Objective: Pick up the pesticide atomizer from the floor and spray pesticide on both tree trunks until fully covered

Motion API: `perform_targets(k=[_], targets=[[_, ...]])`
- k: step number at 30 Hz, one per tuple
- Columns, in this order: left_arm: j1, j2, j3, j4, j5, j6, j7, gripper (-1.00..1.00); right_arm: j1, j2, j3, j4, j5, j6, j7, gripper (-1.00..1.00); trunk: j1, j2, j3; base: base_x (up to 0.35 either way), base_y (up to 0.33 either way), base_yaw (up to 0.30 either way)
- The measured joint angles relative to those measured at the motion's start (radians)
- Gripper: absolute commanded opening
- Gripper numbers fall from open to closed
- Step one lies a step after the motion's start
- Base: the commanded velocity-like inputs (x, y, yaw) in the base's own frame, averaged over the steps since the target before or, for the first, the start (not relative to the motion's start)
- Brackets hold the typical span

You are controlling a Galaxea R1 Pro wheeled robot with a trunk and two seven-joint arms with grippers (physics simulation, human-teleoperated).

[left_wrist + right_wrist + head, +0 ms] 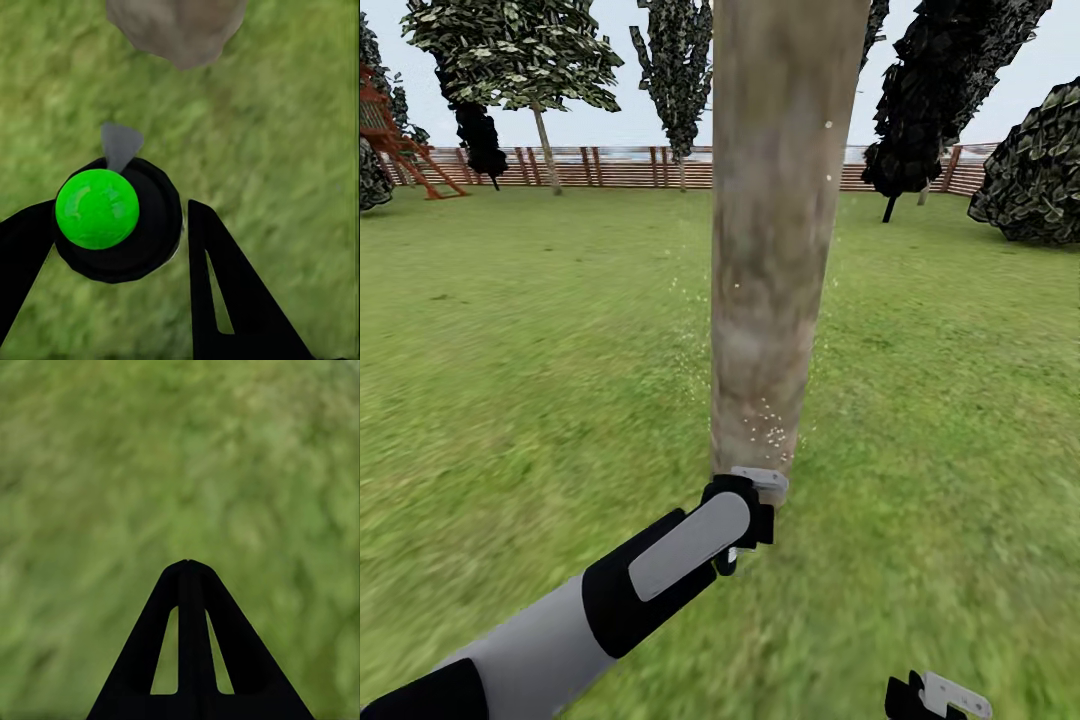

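A thick mottled grey-brown tree trunk [780, 250] rises right in front of me, its base [176, 26] also in the left wrist view. Tiny white pesticide specks [772, 432] dot its lower part, and a few sit higher up. My left gripper [755, 500] is low against the trunk's foot, shut on the pesticide atomizer [120, 217]. In the left wrist view the atomizer is a round black body with a bright green top and a grey nozzle pointing at the trunk. My right gripper [945, 695] hangs low at the right over grass, fingers pressed together [187, 566] with nothing between them.
Green lawn [510, 350] spreads all around. A brown slatted fence [610, 168] runs along the back, with a red-brown play tower [400, 140] at far left. Thin-trunked and dark-leaved trees [545, 140] stand by the fence, and a dark bush [1035, 170] is at right.
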Motion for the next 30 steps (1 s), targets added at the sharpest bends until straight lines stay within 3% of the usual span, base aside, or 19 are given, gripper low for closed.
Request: perform_targets(k=[2,5,7,10,16,20,24,26,30], targets=[[-0.051,0.0,-0.001,0.0,0.053,0.001,0.005,-1.0,0.0,0.0,0.0,0.0,0.0,0.0,0.0,-1.0,0.0,0.0,0.0,0.0,0.0,0.0],[-0.135,0.0,-0.001,0.006,0.086,0.002,0.008,-1.0,0.0,0.0,0.001,0.0,0.0,0.001,0.0,-1.0,0.0,0.0,0.0,0.0,0.0,0.0],[-0.237,0.001,-0.001,0.028,0.158,0.002,0.01,-1.0,0.0,0.0,0.002,0.0,0.0,0.001,0.0,-1.0,0.0,0.0,0.0,0.0,0.0,0.0],[-0.322,0.001,-0.001,0.058,0.217,0.002,0.011,-1.0,0.0,0.0,0.003,0.001,0.0,0.001,0.0,-1.0,0.0,0.0,0.0,0.0,0.0,0.0],[-0.581,0.002,-0.001,0.151,0.432,0.002,0.011,-1.0,0.0,0.0,0.003,0.002,0.0,0.003,0.0,-1.0,0.0,0.0,0.0,0.0,0.0,0.0],[-0.676,0.003,-0.003,0.197,0.492,0.002,0.011,-1.0,0.0,0.0,0.003,0.003,0.0,0.004,0.0,-1.0,0.0,0.0,0.0,0.0,0.0,0.0],[-0.786,0.002,-0.003,0.247,0.583,0.002,0.011,-1.0,0.0,0.0,0.003,0.003,0.0,0.004,0.0,-1.0,0.0,0.0,0.0,0.0,0.0,0.0],[-0.834,0.003,-0.003,0.267,0.605,0.002,0.011,-1.0,0.0,0.0,0.003,0.003,0.0,0.004,0.0,-1.0,0.0,0.0,0.0,0.0,0.0,0.0],[-0.886,0.002,-0.002,0.305,0.613,0.002,0.011,-1.0,0.0,0.0,0.003,0.003,0.0,0.004,0.0,-1.0,0.0,0.0,0.0,0.0,0.0,0.0]])
